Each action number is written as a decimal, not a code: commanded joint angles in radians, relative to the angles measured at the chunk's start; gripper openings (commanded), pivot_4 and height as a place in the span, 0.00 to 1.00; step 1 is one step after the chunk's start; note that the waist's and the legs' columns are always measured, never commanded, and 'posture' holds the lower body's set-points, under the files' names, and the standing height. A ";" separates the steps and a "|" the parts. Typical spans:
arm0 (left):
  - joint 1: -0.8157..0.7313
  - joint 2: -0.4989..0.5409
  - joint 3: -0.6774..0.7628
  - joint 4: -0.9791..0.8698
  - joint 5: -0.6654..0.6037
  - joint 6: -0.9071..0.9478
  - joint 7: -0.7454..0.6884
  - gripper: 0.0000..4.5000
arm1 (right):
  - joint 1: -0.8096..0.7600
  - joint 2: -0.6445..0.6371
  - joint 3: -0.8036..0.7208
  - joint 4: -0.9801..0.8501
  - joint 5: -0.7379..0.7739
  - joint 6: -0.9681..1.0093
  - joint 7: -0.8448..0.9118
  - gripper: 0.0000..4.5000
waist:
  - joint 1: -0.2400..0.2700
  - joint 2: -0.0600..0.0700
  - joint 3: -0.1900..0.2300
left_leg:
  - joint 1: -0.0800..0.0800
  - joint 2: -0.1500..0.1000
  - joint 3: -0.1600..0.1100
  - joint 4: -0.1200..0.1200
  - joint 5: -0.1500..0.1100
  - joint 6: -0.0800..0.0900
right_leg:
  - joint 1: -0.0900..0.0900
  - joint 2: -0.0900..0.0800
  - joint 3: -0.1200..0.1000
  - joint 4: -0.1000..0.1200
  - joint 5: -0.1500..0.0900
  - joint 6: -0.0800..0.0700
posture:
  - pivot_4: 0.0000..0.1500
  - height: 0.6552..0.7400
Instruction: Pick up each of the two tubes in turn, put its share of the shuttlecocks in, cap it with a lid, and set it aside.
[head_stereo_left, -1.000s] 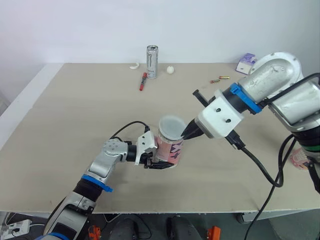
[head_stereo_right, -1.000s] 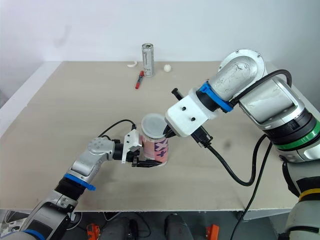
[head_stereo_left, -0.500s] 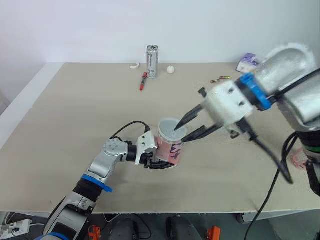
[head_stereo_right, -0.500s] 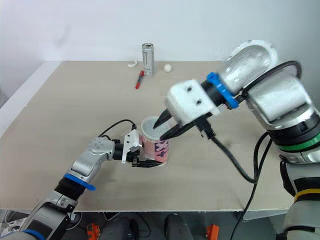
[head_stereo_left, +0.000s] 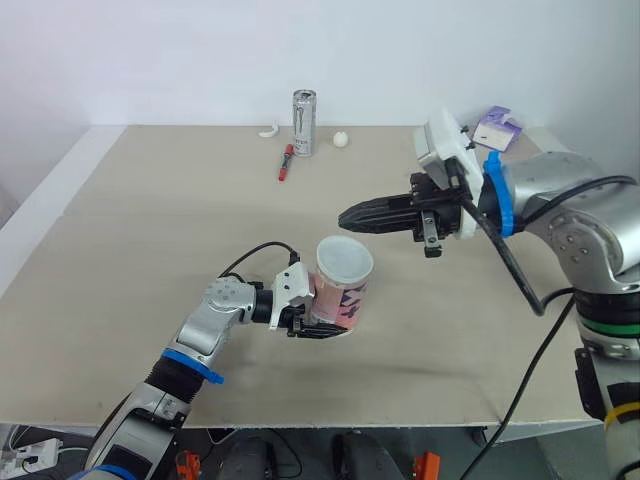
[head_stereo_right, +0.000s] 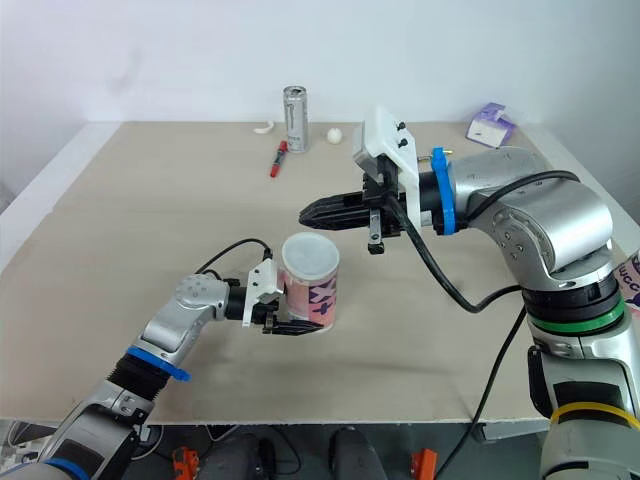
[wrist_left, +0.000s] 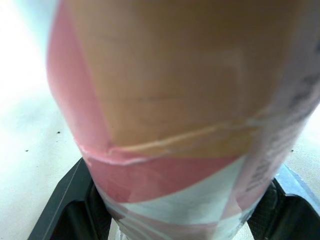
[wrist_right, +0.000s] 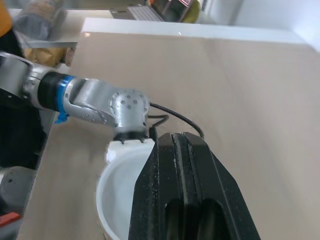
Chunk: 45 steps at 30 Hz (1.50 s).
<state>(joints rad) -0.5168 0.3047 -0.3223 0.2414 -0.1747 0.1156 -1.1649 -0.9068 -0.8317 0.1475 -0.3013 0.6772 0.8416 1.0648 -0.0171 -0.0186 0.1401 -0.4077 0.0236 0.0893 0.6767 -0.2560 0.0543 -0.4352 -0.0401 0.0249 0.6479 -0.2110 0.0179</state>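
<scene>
Below centre of the frame, the left gripper (head_stereo_left: 322, 328) is pinching the upright, lidded tube (head_stereo_left: 342, 298); the right gripper (head_stereo_left: 348, 217), fingers pressed together and empty, is hovering just upper right of its lid (head_stereo_left: 345, 260).

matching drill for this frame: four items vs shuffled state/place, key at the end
Items:
1. tube
2. lid
3. right gripper
4. can

States/places:
A. shut, empty, in the air
B. upright at the far edge of the table
C. clamped in the left gripper
D. sitting on top of the tube

Pairs: 1-C, 2-D, 3-A, 4-B
</scene>
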 joint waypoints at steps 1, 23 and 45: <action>0.027 0.025 -0.029 0.031 0.036 0.037 0.002 0.66 | 0.012 0.005 0.003 -0.074 -0.011 0.014 -0.017 0.01 | 0.000 0.000 0.000 | 0.000 0.000 0.000 0.000 0.000 0.000 | 0.000 0.000 0.000 0.000 0.000 0.000 | 1.00 1.00; 0.029 0.025 -0.032 0.033 0.036 0.042 0.016 0.66 | 0.006 -0.011 0.217 -0.071 -0.221 0.077 0.016 0.01 | 0.000 -0.001 -0.001 | 0.004 0.002 -0.001 0.000 0.001 0.001 | 0.003 0.001 -0.003 0.000 -0.004 0.004 | 1.00 1.00; 0.031 0.021 -0.031 0.030 0.034 0.031 0.027 0.66 | -0.046 0.078 0.213 0.053 -0.203 0.267 0.001 0.01 | 0.000 -0.006 -0.008 | 0.007 0.006 -0.001 -0.001 0.001 0.001 | 0.005 -0.005 -0.015 -0.001 -0.001 -0.002 | 1.00 1.00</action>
<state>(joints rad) -0.5137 0.3154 -0.3243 0.2457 -0.1753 0.1257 -1.1428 -0.9835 -0.7570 0.3373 -0.2744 0.4743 1.0834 1.0676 -0.0174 -0.0242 0.1320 -0.4011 0.0299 0.0879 0.6754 -0.2554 0.0553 -0.4307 -0.0456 0.0093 0.6463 -0.2119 0.0163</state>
